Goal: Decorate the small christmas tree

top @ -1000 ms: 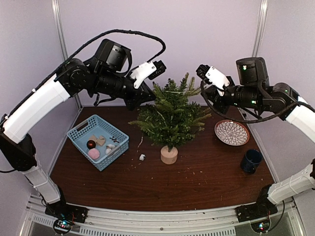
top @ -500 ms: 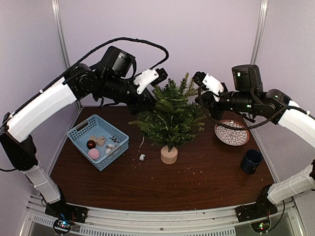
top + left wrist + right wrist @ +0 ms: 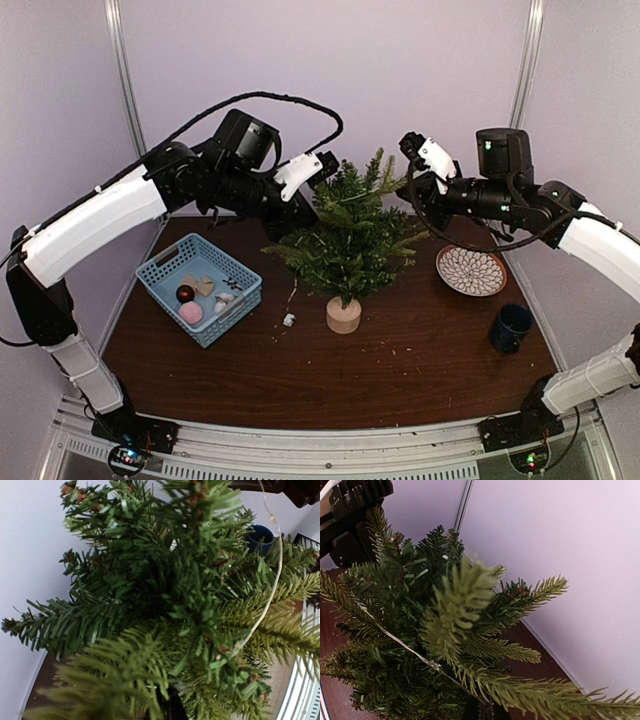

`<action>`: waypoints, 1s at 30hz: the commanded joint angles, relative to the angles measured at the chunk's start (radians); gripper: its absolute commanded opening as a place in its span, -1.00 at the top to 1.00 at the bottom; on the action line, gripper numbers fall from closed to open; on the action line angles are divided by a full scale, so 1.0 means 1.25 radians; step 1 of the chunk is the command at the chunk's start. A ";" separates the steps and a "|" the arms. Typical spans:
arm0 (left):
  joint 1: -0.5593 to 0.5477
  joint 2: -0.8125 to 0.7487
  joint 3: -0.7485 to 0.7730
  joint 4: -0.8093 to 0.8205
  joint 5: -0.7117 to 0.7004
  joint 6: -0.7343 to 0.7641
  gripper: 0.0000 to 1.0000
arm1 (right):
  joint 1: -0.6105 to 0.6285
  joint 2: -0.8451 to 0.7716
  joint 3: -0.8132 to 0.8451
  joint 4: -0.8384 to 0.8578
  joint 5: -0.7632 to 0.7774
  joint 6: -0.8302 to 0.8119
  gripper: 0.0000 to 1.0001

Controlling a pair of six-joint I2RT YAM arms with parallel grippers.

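Observation:
The small christmas tree (image 3: 347,238) stands mid-table on its pale wooden base (image 3: 343,316). A thin pale light string (image 3: 272,580) runs across its top branches; it also shows in the right wrist view (image 3: 395,637). A length of it hangs down the tree's left side to a small white box (image 3: 289,320) on the table. My left gripper (image 3: 308,212) is pushed into the upper left branches. Its dark fingers (image 3: 172,707) are close together, and the string leads to them. My right gripper (image 3: 408,190) is at the upper right branches. Its fingers (image 3: 487,712) look shut where the string ends.
A blue basket (image 3: 165,272) at left holds a dark red ball (image 3: 185,293), a pink ball (image 3: 190,312) and small wooden ornaments. A patterned plate (image 3: 471,269) and a dark blue mug (image 3: 511,327) stand at right. The mug also shows in the left wrist view (image 3: 260,532).
My left arm has come down and right, deeper into the tree's left side. My right gripper moved left toward the treetop, then back up a little.

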 commanded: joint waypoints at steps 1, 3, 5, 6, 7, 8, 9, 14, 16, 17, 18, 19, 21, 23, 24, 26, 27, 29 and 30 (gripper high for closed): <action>0.010 -0.027 -0.012 0.053 0.016 -0.010 1.00 | -0.021 0.009 -0.013 0.054 -0.065 0.043 1.00; 0.011 -0.027 -0.019 0.056 0.019 -0.009 1.00 | -0.025 0.013 -0.029 0.070 -0.087 0.053 1.00; 0.011 -0.026 -0.026 0.059 0.021 -0.008 1.00 | -0.030 0.016 -0.045 0.086 -0.102 0.058 1.00; 0.011 -0.025 -0.028 0.059 0.021 -0.009 1.00 | -0.031 0.019 -0.052 0.090 -0.111 0.060 1.00; 0.011 -0.026 -0.031 0.062 0.021 -0.008 1.00 | -0.033 0.023 -0.057 0.091 -0.120 0.062 1.00; 0.011 -0.026 -0.035 0.064 0.020 -0.008 1.00 | -0.033 0.026 -0.063 0.092 -0.126 0.062 1.00; 0.012 -0.025 -0.040 0.066 0.021 -0.008 1.00 | -0.035 0.028 -0.068 0.094 -0.130 0.064 1.00; 0.020 -0.023 -0.062 0.083 0.023 -0.014 1.00 | -0.040 0.033 -0.099 0.112 -0.140 0.065 1.00; 0.024 -0.021 -0.073 0.093 0.026 -0.016 1.00 | -0.042 0.035 -0.103 0.115 -0.147 0.066 1.00; 0.025 -0.020 -0.076 0.097 0.028 -0.016 1.00 | -0.042 0.036 -0.106 0.116 -0.149 0.065 1.00; 0.026 -0.018 -0.080 0.098 0.031 -0.016 1.00 | -0.042 0.036 -0.110 0.117 -0.153 0.067 1.00; 0.026 -0.015 -0.081 0.100 0.033 -0.016 1.00 | -0.042 0.036 -0.112 0.118 -0.155 0.067 1.00; 0.027 -0.010 -0.086 0.102 0.038 -0.014 1.00 | -0.042 0.034 -0.119 0.118 -0.160 0.070 1.00; 0.027 -0.009 -0.092 0.105 0.043 -0.011 1.00 | -0.042 0.032 -0.122 0.118 -0.165 0.072 1.00; 0.027 -0.010 -0.093 0.108 0.043 -0.010 1.00 | -0.042 0.031 -0.122 0.119 -0.166 0.073 1.00; 0.027 -0.016 -0.098 0.115 0.041 -0.009 1.00 | -0.042 0.029 -0.119 0.119 -0.168 0.073 1.00; 0.027 -0.021 -0.102 0.122 0.036 -0.008 1.00 | -0.042 0.027 -0.116 0.119 -0.168 0.075 0.99; 0.027 -0.032 -0.109 0.134 0.023 -0.010 1.00 | -0.042 0.027 -0.109 0.118 -0.170 0.076 0.93; 0.027 -0.036 -0.109 0.137 0.015 -0.012 1.00 | -0.042 0.027 -0.105 0.115 -0.170 0.076 0.90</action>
